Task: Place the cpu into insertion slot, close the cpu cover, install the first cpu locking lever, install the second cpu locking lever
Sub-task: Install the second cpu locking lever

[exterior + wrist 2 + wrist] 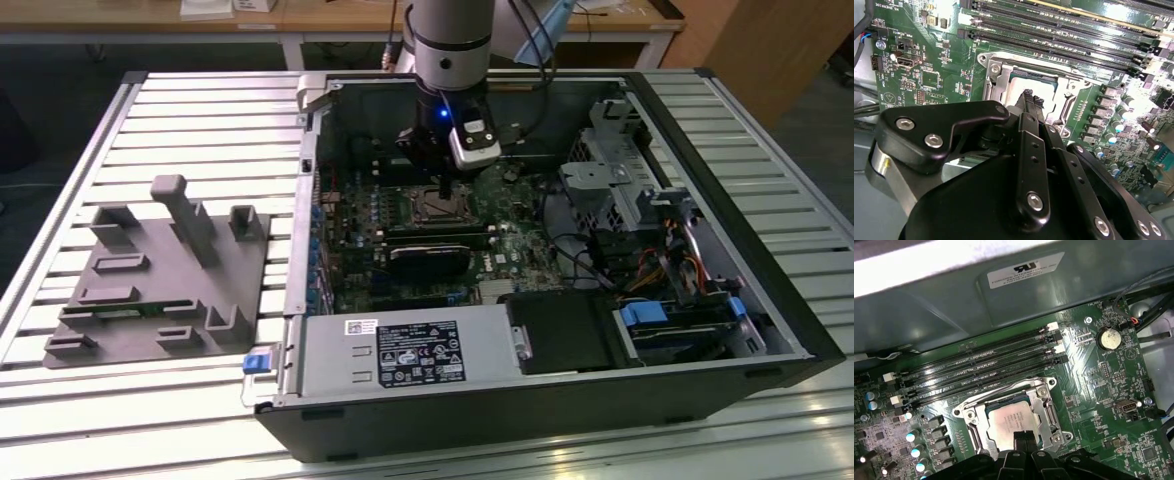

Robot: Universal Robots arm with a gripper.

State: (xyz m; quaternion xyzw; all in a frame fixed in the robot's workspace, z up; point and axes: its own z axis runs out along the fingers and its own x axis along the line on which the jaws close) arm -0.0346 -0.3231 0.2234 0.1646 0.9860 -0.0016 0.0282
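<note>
Arm [447, 40] points straight down; gripper [1024, 439] jaws pressed together.

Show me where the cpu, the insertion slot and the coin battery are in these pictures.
cpu [1010, 422]: first wrist view, its silvery top.
insertion slot [1046, 407]: first wrist view, its metal frame beside the chip.
coin battery [1109, 338]: first wrist view, its round face.

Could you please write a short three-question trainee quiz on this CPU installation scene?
1. True or false: the cpu already lies in the insertion slot.
2. The end effector hovers over: A) the cpu, B) the coin battery, C) the grey fixture.
3. In the first wrist view, which long black parts run beside the insertion slot?

Key: 1 true; 2 A; 3 the memory slots.
</note>
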